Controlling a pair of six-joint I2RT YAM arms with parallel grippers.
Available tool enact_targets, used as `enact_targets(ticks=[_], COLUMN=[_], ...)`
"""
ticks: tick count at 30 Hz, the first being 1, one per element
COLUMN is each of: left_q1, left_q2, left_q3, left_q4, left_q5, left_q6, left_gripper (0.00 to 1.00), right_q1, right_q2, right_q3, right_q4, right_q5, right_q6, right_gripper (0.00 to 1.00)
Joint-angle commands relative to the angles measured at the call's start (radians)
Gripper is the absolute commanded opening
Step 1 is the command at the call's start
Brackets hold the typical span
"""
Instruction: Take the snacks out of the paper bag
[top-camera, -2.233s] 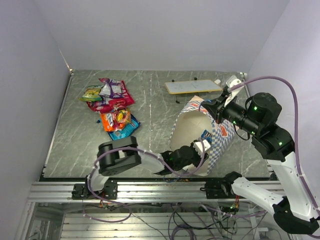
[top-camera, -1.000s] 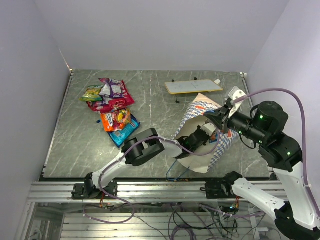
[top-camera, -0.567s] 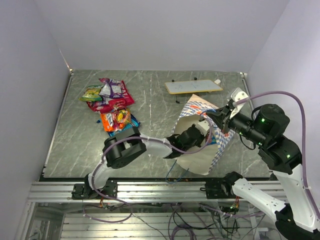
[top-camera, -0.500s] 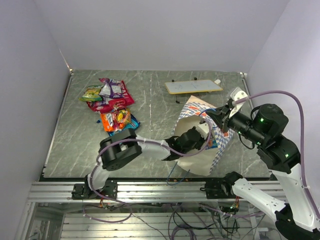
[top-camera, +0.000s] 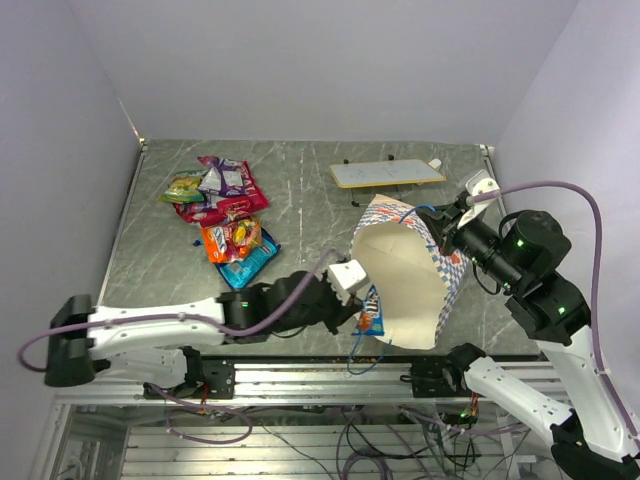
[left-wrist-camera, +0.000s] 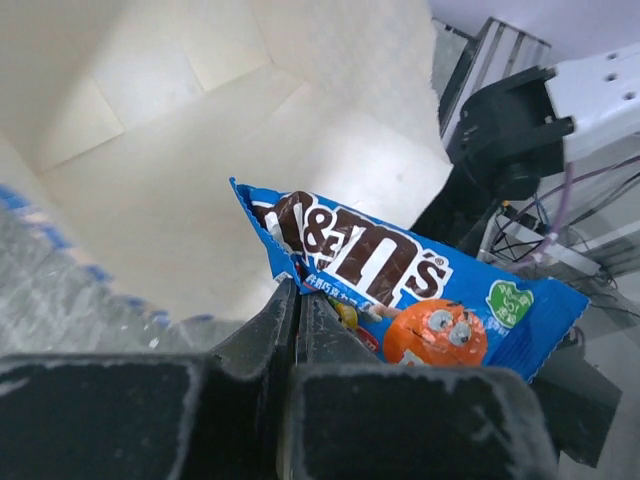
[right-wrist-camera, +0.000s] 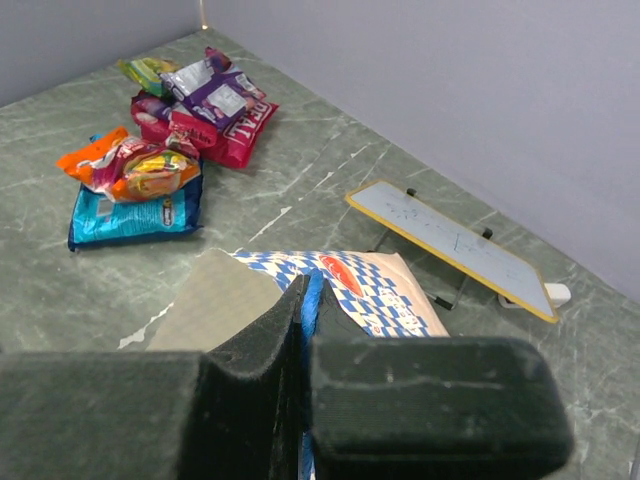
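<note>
Green marble table (top-camera: 300, 190) under us, and we see the paper bag (top-camera: 405, 285) standing at right, its blue handle pinched in the clamped right gripper (top-camera: 447, 214). Our left gripper (left-wrist-camera: 297, 300) clenches a blue packet (left-wrist-camera: 400, 285) by its corner, just outside the bag's mouth.

the left arm (top-camera: 160, 325) lies low and stretched out along the near edge, reaching from the near left toward the right, and the left gripper (top-camera: 360, 302) has its jaws pressed together on the corner of a blue snack packet (top-camera: 372, 318). the right arm (top-camera: 545, 300) stands raised on the right, its wrist pointing left, and the right gripper (top-camera: 445, 220) is clamped tight on the blue handle of the paper bag (top-camera: 405, 275).
</note>
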Motion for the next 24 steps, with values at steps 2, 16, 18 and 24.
enact_targets(ticks=[2, 16, 18, 24], left_q1=[0.012, 0.784, 0.937, 1.112], left_q2=[-0.172, -0.003, 0.122, 0.354], left_q3=[0.159, 0.465, 0.528, 0.594], left_q4=[-0.457, -0.825, -0.897, -0.870], left_q5=[-0.111, -0.340, -0.243, -0.209], left_q6=[-0.025, -0.228, -0.263, -0.228], left_gripper=[0.07, 0.07, 0.07, 0.07], right_q1=[0.000, 0.001, 0.000, 0.001], right_q2=[-0.029, -0.078, -0.071, -0.002], right_q3=[-0.028, -0.025, -0.009, 0.045], right_q4=[0.082, -0.003, -0.021, -0.076], right_q5=[0.030, -0.042, -0.088, -0.179], right_q6=[-0.007, 0.051, 0.024, -0.019], right_gripper=[0.00, 0.00, 0.00, 0.00])
